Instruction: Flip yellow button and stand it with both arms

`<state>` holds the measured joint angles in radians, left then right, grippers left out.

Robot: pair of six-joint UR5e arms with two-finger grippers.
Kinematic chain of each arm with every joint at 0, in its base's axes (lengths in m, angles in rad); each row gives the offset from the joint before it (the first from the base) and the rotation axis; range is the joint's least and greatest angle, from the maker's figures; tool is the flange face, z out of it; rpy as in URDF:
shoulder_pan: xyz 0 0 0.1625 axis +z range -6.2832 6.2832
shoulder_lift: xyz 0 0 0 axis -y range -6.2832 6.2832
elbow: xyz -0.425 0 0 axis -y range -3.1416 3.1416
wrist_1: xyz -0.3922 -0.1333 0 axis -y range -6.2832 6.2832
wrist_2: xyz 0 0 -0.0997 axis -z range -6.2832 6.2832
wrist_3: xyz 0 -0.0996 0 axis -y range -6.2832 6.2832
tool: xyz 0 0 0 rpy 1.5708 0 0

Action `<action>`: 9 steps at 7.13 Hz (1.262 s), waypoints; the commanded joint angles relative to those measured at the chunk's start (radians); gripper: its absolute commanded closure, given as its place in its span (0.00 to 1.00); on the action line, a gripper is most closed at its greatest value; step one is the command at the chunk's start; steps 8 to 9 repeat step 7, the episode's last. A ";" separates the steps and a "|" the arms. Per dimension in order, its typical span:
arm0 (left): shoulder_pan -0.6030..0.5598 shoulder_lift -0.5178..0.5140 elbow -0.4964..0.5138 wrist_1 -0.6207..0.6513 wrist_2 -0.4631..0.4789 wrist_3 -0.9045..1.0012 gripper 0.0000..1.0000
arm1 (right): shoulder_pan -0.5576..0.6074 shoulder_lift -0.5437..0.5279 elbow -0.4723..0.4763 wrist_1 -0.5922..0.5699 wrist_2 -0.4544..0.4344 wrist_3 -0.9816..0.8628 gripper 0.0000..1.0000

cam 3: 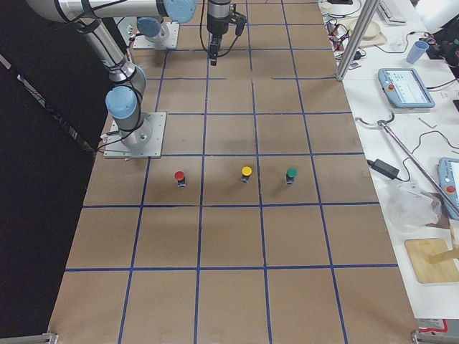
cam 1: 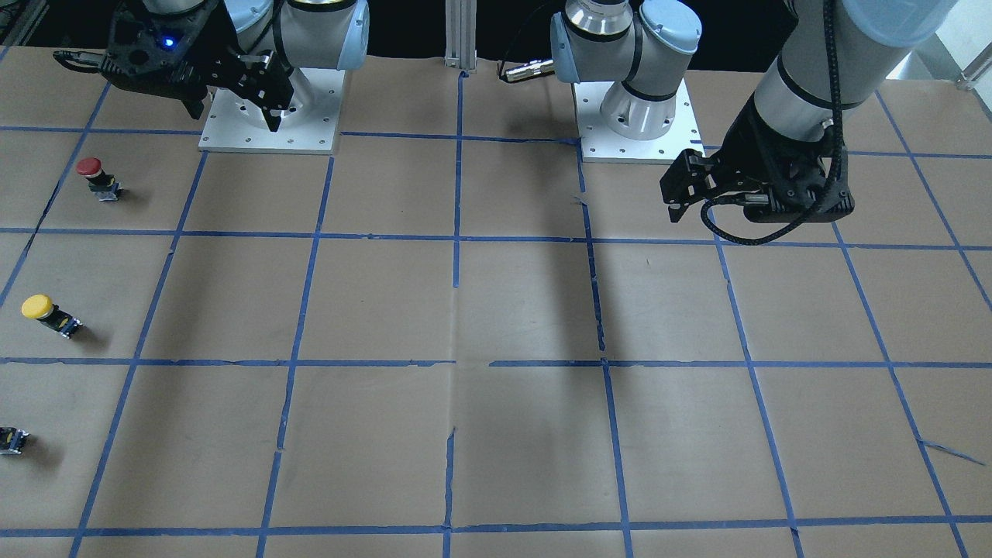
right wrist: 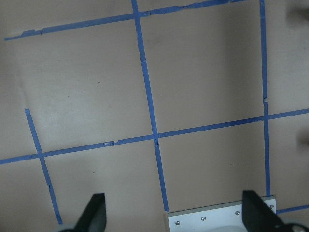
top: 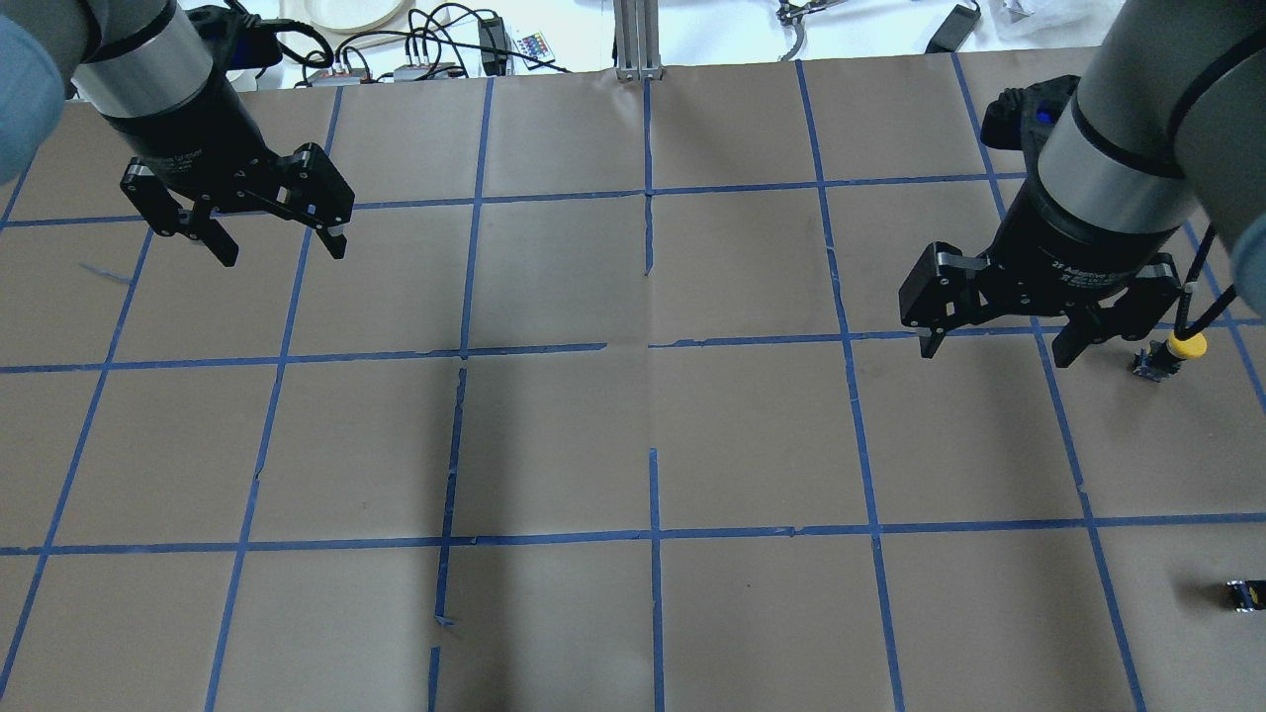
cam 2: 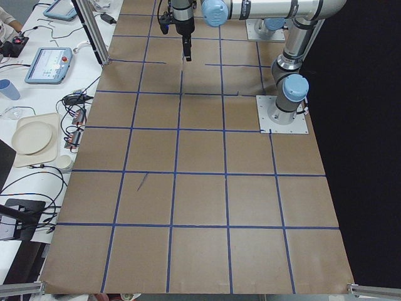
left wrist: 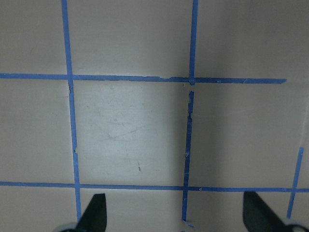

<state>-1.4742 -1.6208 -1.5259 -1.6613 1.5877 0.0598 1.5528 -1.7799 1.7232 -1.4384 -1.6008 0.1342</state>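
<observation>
The yellow button has a round yellow cap on a black body. It sits on the brown paper at the robot's far right and also shows in the overhead view and the exterior right view, cap uppermost there. My right gripper hangs open and empty above the table, just left of the button in the overhead view and apart from it. It also shows in the front view and its own wrist view. My left gripper is open and empty over the far left of the table.
A red-capped button sits nearer the robot than the yellow one, and a green-capped one farther out. A black switch body shows at the frame edge. The white arm base plates stand on the blue-taped brown paper.
</observation>
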 commanded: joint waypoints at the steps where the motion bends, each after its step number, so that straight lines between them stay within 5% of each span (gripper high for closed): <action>1: 0.000 -0.002 0.001 0.000 0.000 0.000 0.00 | 0.000 0.055 -0.059 0.001 0.028 0.008 0.00; 9: 0.000 -0.001 0.004 -0.002 0.002 0.000 0.00 | 0.001 0.054 -0.050 0.001 0.010 0.008 0.00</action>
